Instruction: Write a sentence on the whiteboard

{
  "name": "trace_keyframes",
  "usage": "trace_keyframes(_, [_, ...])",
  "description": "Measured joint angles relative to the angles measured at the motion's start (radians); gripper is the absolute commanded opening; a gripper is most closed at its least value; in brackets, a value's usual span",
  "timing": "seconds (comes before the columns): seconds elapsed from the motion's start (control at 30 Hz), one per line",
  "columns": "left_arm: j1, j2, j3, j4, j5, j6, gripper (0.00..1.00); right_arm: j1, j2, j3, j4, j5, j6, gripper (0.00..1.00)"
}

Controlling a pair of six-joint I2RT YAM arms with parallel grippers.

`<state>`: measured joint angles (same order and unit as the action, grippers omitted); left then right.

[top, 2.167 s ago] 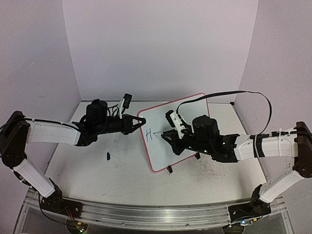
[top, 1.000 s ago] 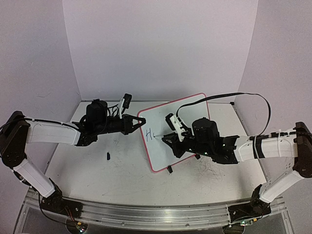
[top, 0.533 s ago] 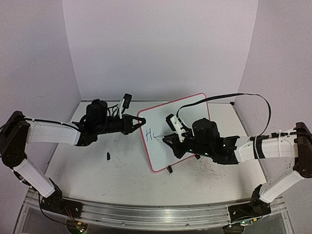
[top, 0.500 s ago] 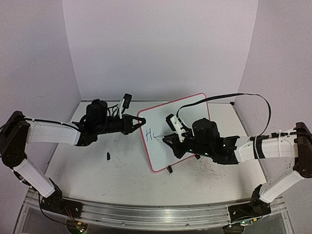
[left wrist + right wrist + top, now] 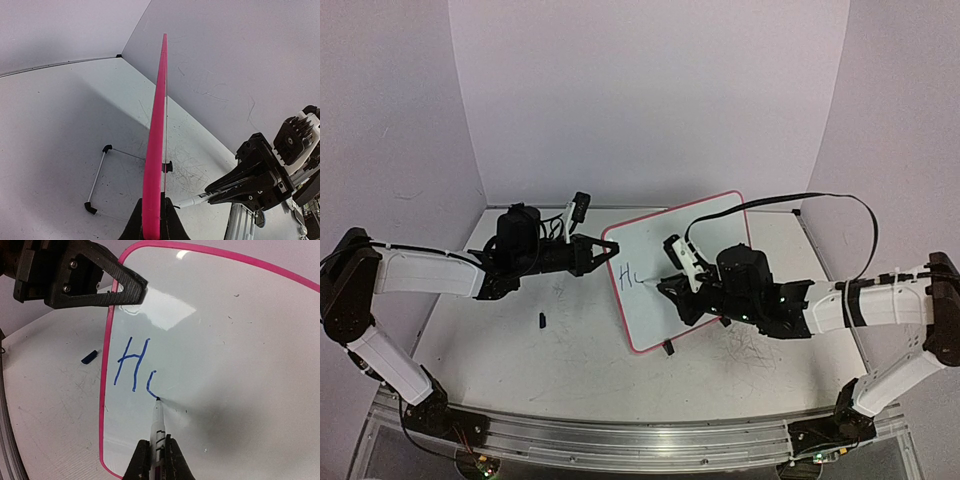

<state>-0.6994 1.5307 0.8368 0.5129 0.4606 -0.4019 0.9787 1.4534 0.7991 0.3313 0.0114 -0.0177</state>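
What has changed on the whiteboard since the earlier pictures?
The right hand, shut on the marker, shifted slightly to the right along the whiteboard and added a curved stroke after the H. The left hand still clamps the board's edge; the board has not moved.

White table (image 5: 570, 370), top scuffed with dark scribbles, densest front right. Directly on it: a small dark cap-like piece (image 5: 541, 320), loose, left of centre, and the whiteboard (image 5: 645, 322), propped tilted on a thin wire stand (image 5: 97, 182) whose black feet (image 5: 90, 208) touch the tabletop.
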Motion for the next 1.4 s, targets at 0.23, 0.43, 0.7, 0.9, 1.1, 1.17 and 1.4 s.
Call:
trace_keyframes(0.23, [0.000, 0.000, 0.000, 0.000, 0.000, 0.000, 0.00, 0.000, -0.004, -0.004, 0.009, 0.017, 0.000, 0.00])
trace_keyframes(0.43, [0.000, 0.000, 0.000, 0.000, 0.000, 0.000, 0.00, 0.000, -0.004, -0.004, 0.022, 0.025, 0.000, 0.00])
trace_keyframes(0.7, [0.000, 0.000, 0.000, 0.000, 0.000, 0.000, 0.00, 0.000, -0.004, -0.004, 0.029, 0.032, 0.000, 0.00])
trace_keyframes(0.9, [0.000, 0.000, 0.000, 0.000, 0.000, 0.000, 0.00, 0.000, -0.004, -0.004, 0.035, 0.034, 0.000, 0.00])
trace_keyframes(1.1, [0.000, 0.000, 0.000, 0.000, 0.000, 0.000, 0.00, 0.000, -0.003, -0.002, 0.036, 0.035, 0.000, 0.00])
trace_keyframes(1.17, [0.000, 0.000, 0.000, -0.001, 0.000, 0.000, 0.00, 0.000, -0.002, 0.000, 0.037, 0.034, 0.000, 0.00])
trace_keyframes(1.4, [0.000, 0.000, 0.000, -0.002, 0.000, 0.000, 0.00, -0.001, 0.005, 0.022, 0.042, 0.034, 0.000, 0.00])
